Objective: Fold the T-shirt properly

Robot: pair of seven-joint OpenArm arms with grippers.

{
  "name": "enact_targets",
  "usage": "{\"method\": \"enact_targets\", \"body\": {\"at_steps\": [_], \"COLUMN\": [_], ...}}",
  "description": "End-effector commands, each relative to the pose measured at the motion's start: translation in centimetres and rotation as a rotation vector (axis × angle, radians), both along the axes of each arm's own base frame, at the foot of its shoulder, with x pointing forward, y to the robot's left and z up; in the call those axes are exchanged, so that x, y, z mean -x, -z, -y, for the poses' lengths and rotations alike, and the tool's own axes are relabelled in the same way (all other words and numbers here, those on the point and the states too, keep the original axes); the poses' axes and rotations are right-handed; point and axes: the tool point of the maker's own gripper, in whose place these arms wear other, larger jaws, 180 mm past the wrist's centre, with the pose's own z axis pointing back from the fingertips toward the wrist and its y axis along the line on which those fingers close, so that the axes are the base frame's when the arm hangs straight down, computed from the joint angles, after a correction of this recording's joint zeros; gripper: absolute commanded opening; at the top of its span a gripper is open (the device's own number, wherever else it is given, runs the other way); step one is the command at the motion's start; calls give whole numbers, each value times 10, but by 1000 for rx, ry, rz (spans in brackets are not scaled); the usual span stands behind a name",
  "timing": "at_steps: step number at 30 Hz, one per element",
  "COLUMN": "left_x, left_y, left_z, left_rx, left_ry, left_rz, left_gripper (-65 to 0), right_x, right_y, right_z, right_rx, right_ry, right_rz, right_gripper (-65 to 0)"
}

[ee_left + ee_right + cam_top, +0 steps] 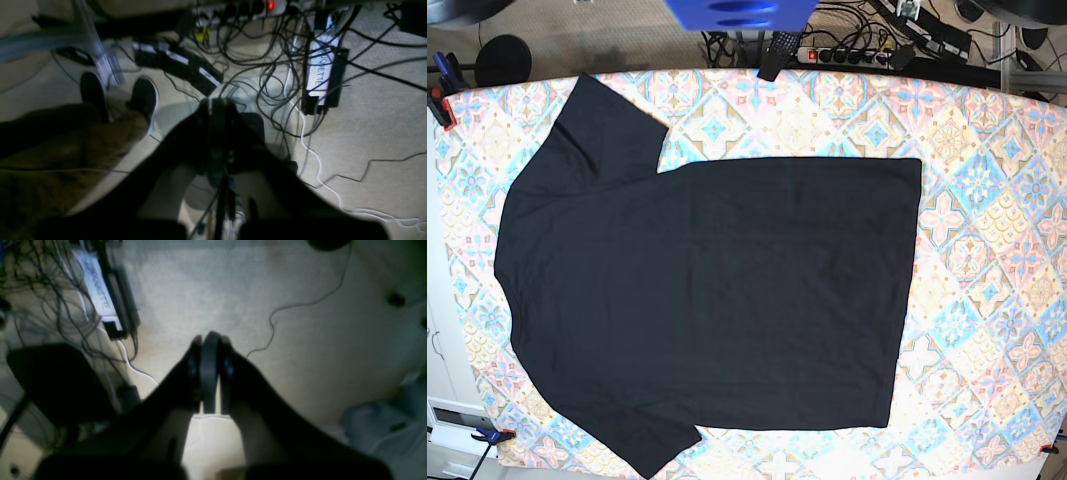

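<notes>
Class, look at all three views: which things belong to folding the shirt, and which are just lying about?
Belongs to the job:
- T-shirt, spread flat
- patterned table cover under it
- left claw and right claw, both shut

Just lying about:
- power strip
- floor cables
- someone's shoes

Base view bright, evenly lit and sharp; both wrist views dim, blurred, with dark vignetted lower corners

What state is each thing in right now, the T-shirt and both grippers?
T-shirt: spread flat and unfolded on the patterned tablecloth, sleeves out, collar end at the base view's left.
Left gripper: shut, empty, pointing at the floor.
Right gripper: shut, empty, pointing at the floor.
</notes>
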Motion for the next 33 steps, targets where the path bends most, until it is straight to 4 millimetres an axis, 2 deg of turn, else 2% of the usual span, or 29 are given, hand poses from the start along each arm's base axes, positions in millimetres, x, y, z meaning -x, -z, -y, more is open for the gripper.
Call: {"method": "enact_targets", "body": {"at_steps": [1,3,10,12,14,15,17,19,25,27,30,33], "left_x": [1,-6,-53,-71,-89,-100,-117,-143,-201,-217,-240,-260], "left_y": [-12,-30,-95,-114,-129,-137,-147,-157,-165,-168,-177,-182], "left_z": [-2,0,29,40,48,52,58,65,78,75,72,65], "left_rx": [0,9,75,96,109,118,145,188,337,383,469,545], "left_ry": [22,53,146,160,165,155,110,57,-86,-147,-238,-320], "left_rz": [19,60,242,305,348,363,368,397,430,446,480,507], "left_gripper": [-639,-639,-639,-639,-639,-639,-639,-639,-638,-631,-587,-508], "right_x": [4,-3,-30,-40,-61,-72,-81,-92,-130,-139,-144,-149], "right_y": [-15,-32,-96,-117,-135,-142,-155,-162,-178,-183,-187,-187], "right_z": [24,37,76,91,97,97,96,93,76,71,67,64], "right_rx": [57,91,214,255,256,247,221,190,126,113,100,86], "right_ry": [-1,-6,-39,-17,49,84,143,182,178,167,161,165], "right_rz": [18,61,198,250,344,394,452,479,516,522,515,511], "right_gripper": [-650,-650,-650,-650,-650,-650,-650,-650,-650,-650,-650,-650]}}
